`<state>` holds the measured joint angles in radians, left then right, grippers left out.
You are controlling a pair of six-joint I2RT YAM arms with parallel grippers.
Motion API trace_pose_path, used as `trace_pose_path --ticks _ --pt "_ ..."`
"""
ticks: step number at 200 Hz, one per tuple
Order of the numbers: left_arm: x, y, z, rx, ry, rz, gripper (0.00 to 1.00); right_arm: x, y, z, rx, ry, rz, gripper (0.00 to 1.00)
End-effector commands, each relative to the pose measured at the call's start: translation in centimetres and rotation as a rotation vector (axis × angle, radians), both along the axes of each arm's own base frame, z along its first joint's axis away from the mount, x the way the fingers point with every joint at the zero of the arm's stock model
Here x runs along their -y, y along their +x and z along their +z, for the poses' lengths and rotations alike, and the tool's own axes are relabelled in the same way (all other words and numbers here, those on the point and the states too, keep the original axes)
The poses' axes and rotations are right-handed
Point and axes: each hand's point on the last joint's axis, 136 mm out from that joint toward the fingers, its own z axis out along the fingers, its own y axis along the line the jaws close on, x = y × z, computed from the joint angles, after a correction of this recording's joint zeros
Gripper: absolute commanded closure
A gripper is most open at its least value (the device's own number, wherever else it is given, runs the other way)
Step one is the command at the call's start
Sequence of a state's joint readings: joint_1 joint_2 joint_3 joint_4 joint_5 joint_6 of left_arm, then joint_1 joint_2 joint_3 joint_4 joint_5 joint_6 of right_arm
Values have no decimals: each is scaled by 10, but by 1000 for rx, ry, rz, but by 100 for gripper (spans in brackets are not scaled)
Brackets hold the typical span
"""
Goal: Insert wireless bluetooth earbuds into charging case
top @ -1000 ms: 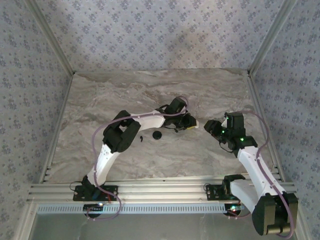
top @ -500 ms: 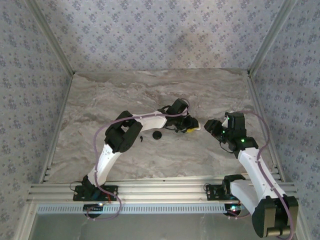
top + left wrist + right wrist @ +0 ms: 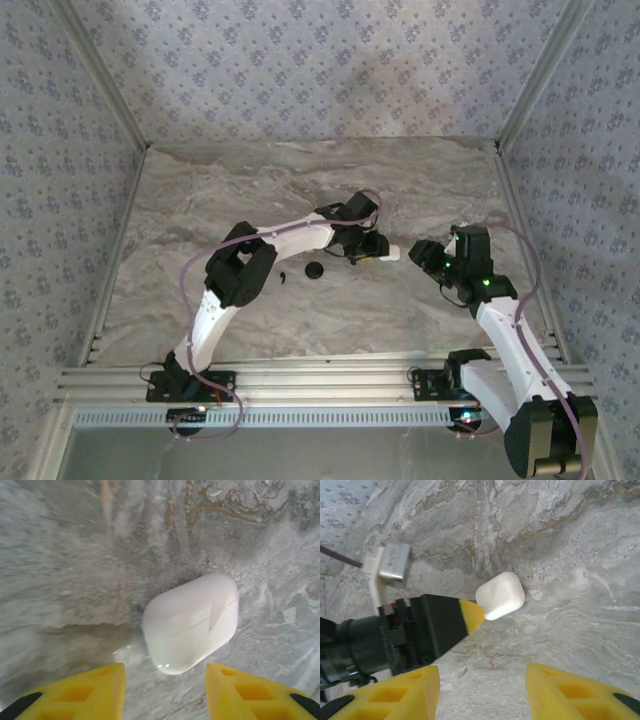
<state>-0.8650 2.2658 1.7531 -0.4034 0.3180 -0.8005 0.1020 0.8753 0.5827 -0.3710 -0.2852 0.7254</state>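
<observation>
The smooth white rounded case (image 3: 190,622) lies slanted just ahead of the left claw (image 3: 165,680), its fingers apart; the right claw (image 3: 482,682) is apart too.

The charging case (image 3: 190,625) lies on the table (image 3: 250,190), near its middle. The left gripper (image 3: 375,250) sits just left of the case, nearly touching its side. The right gripper (image 3: 422,252) stands to the case's right, apart from it. Farther left of the case, past the left gripper, lie a small round item (image 3: 315,270) and, beyond that, a tiny piece (image 3: 284,276).
</observation>
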Motion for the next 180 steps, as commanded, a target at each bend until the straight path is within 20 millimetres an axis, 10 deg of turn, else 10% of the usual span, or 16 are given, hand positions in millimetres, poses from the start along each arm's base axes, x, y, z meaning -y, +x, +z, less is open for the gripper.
trace_pose_path --ticks 1,57,102,180 --pt "-24 6 52 118 93 -13 54 3 -1 11 5 -49 -4 49" --pt "-93 -20 79 131 309 9 50 -10 5 7 -6 -59 36 49" --pt "-147 -41 66 109 503 -7 45 -22 8 6 -18 -89 85 49" --pt "-179 -49 20 26 665 -170 41 -32 8 7 -21 -124 117 49"
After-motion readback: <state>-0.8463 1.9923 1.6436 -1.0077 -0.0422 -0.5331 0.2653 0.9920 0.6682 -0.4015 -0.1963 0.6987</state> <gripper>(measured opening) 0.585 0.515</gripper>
